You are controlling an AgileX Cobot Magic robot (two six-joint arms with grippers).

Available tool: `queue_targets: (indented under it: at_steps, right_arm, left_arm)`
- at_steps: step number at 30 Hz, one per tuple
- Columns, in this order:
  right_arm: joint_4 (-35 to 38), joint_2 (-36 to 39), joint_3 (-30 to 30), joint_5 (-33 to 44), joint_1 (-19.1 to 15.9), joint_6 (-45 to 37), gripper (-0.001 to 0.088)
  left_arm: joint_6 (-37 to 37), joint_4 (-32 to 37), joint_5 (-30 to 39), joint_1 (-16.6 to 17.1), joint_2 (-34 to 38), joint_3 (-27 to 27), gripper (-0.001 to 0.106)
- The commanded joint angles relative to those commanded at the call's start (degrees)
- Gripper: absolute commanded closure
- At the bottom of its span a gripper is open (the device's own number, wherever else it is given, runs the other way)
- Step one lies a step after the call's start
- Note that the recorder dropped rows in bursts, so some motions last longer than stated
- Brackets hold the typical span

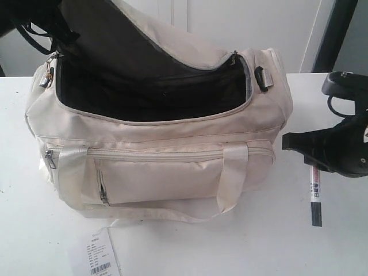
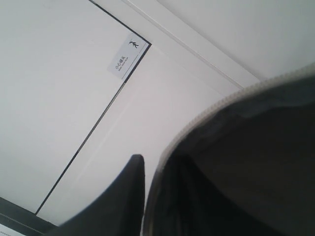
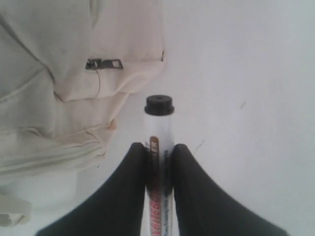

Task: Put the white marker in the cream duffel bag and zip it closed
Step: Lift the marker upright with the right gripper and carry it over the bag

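Observation:
The cream duffel bag (image 1: 161,167) stands mid-table with its main zip open and the dark lining showing. Its top flap (image 1: 144,46) is held up at the back left. In the left wrist view one black finger (image 2: 130,191) lies against the flap's edge (image 2: 197,123); the other finger is hidden behind the fabric, so my left gripper (image 2: 150,169) is shut on the flap. The white marker (image 1: 315,192) is held up right of the bag, black cap pointing down. My right gripper (image 1: 313,164) (image 3: 158,150) is shut on its labelled barrel (image 3: 158,132).
A paper tag with a barcode (image 1: 98,256) lies at the table's front left. The bag's front pocket zip pull (image 1: 50,158) and black end buckle (image 1: 264,77) face outward. The bag's side (image 3: 59,73) lies close to the marker. A dark post (image 1: 336,34) stands at the back right.

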Motion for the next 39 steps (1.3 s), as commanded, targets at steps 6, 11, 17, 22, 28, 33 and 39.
queue_targets:
  at_steps: [6, 11, 17, 22, 28, 33, 39]
  right_arm:
    - [-3.1, -3.54, 0.0, -4.07, 0.0, 0.0, 0.0868]
    - [-3.98, -6.14, 0.0, -9.27, 0.0, -2.23, 0.0868]
    - [-3.98, -8.99, 0.0, -15.68, 0.0, -6.75, 0.0868]
    - [-3.98, -10.89, 0.96, -22.2, 0.0, -7.49, 0.0868]
    - [-3.86, -12.46, 6.2, -37.59, 0.0, -7.25, 0.0868]
    - [-3.76, -12.54, 8.2, -46.54, 0.13, -5.75, 0.0868]
    - [-5.8, -11.93, 9.33, -59.14, 0.13, -2.26, 0.0868]
  left_arm:
    - [0.0, 0.0, 0.0, 0.0, 0.0, 0.0, 0.076]
    - [0.0, 0.0, 0.0, 0.0, 0.0, 0.0, 0.076]
    - [0.0, 0.0, 0.0, 0.0, 0.0, 0.0, 0.076]
    - [0.0, 0.0, 0.0, 0.0, 0.0, 0.0, 0.076]
    - [0.0, 0.0, 0.0, 0.0, 0.0, 0.0, 0.076]
    - [0.0, 0.0, 0.0, 0.0, 0.0, 0.0, 0.076]
    - [0.0, 0.0, 0.0, 0.0, 0.0, 0.0, 0.076]
